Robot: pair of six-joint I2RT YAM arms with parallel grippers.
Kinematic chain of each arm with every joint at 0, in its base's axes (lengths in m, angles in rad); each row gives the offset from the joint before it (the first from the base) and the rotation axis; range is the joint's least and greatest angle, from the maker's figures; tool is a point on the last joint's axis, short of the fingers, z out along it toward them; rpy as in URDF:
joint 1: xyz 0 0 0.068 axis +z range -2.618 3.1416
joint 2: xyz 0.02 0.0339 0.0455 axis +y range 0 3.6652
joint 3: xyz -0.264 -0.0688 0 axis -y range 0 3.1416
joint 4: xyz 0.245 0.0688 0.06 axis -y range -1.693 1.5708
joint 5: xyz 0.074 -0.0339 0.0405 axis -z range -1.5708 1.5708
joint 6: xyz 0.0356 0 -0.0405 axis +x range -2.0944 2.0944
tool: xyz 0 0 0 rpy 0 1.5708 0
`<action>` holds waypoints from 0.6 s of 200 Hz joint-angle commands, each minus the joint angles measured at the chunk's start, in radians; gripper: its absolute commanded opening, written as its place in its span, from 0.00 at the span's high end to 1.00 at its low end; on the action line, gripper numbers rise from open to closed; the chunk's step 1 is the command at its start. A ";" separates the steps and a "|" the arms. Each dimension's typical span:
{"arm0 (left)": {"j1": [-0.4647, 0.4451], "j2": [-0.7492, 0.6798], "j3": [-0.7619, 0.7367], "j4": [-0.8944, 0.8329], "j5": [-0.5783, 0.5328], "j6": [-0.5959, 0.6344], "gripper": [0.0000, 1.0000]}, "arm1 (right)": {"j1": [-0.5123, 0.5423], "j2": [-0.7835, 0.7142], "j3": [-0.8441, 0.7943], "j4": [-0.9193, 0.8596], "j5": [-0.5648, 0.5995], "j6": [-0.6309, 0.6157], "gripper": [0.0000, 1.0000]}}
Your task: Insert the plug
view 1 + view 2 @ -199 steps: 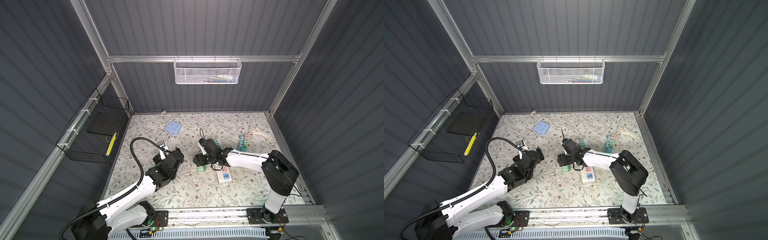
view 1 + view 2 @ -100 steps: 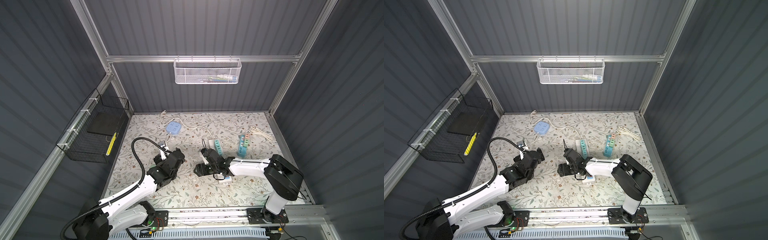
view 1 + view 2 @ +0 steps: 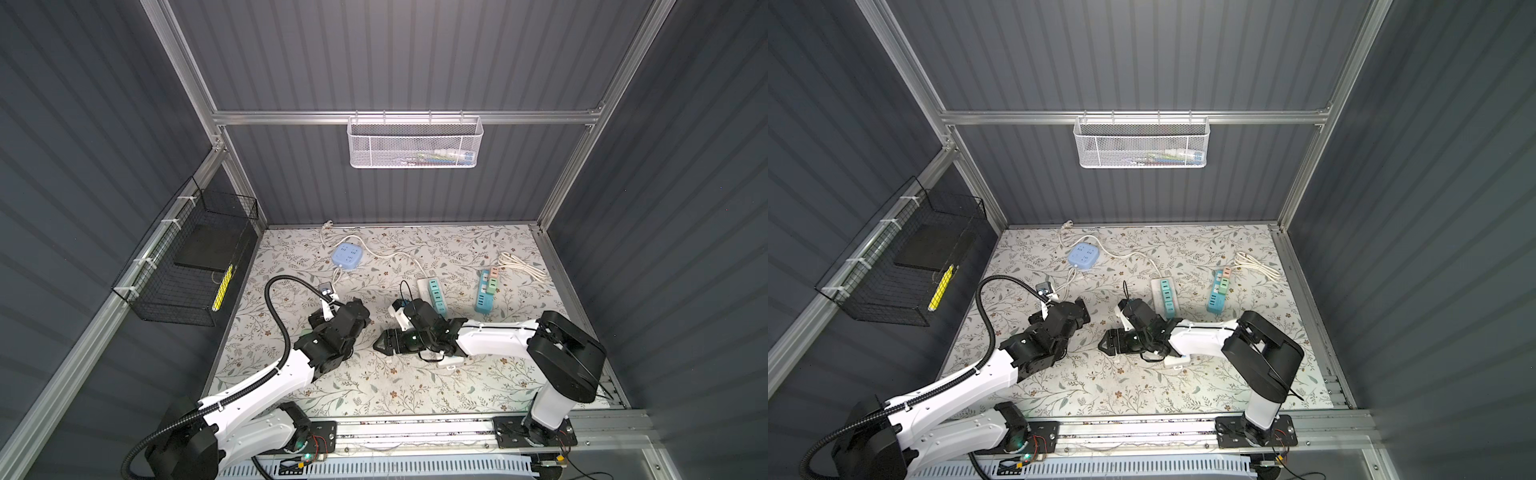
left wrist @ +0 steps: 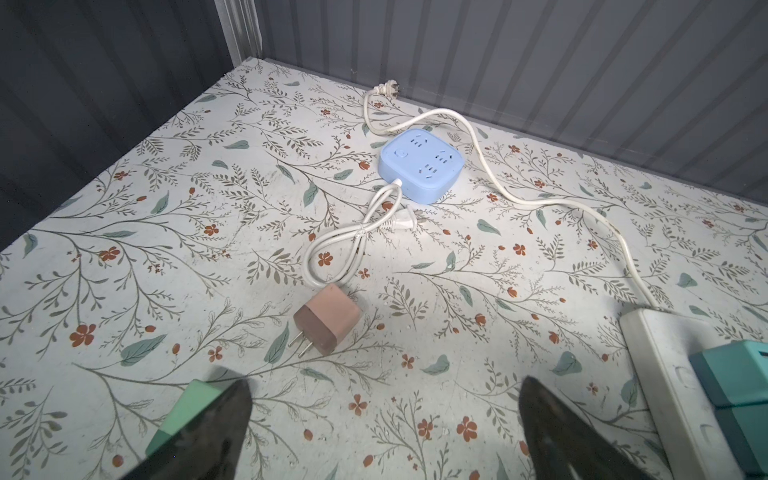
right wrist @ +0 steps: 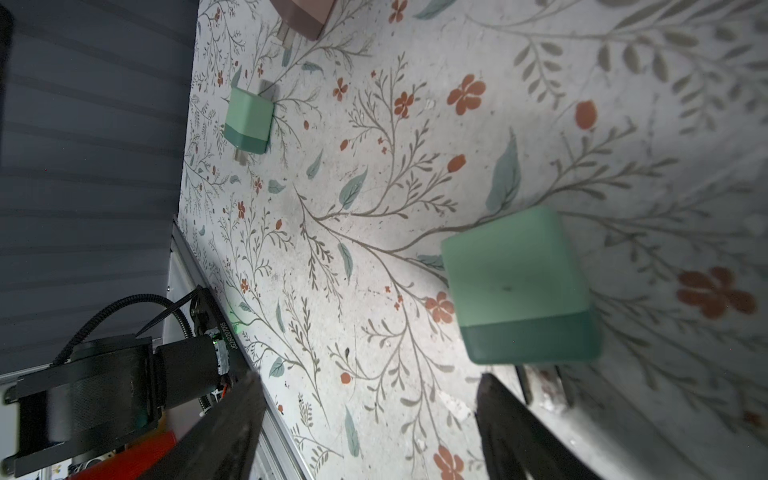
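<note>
The left gripper (image 4: 384,384) has not shifted: at the lower left of both top views its fingers (image 4: 216,428) stand as wide as they go, empty, over the mat (image 3: 415,390). A pink plug (image 4: 326,318) lies loose ahead of them, and a second green plug (image 4: 187,409) is half hidden by one finger. The right gripper (image 5: 370,376) has swung down the frame from beside the white power strip (image 3: 426,284), whose far part is now uncovered; its fingers are well apart and grip nothing. The green plug (image 5: 515,282), which I take to be the one to insert, lies on the mat just beyond them in the right wrist view, nearer one finger; the top views hide it under the arm. So the pick-up looks not yet made. On the left wall a black wire basket (image 3: 178,303) holds a flat black slab (image 3: 208,249) and a yellow strip (image 3: 222,286). The white mesh basket (image 3: 374,149) at top centre holds small things too blurred to name. The white power strip carries teal plugs (image 3: 438,299); the blue strip (image 3: 484,297) to its right carries pink and green adapters (image 3: 493,278).
</note>
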 commanded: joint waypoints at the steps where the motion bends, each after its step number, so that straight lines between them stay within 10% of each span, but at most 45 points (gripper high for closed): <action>1: 0.008 0.006 0.014 -0.067 0.022 -0.013 0.00 | -0.016 -0.102 0.007 -0.098 0.125 -0.072 0.18; 120: 0.007 -0.122 0.022 -0.124 -0.093 -0.004 0.00 | 0.058 0.119 0.108 -0.101 0.203 0.110 0.17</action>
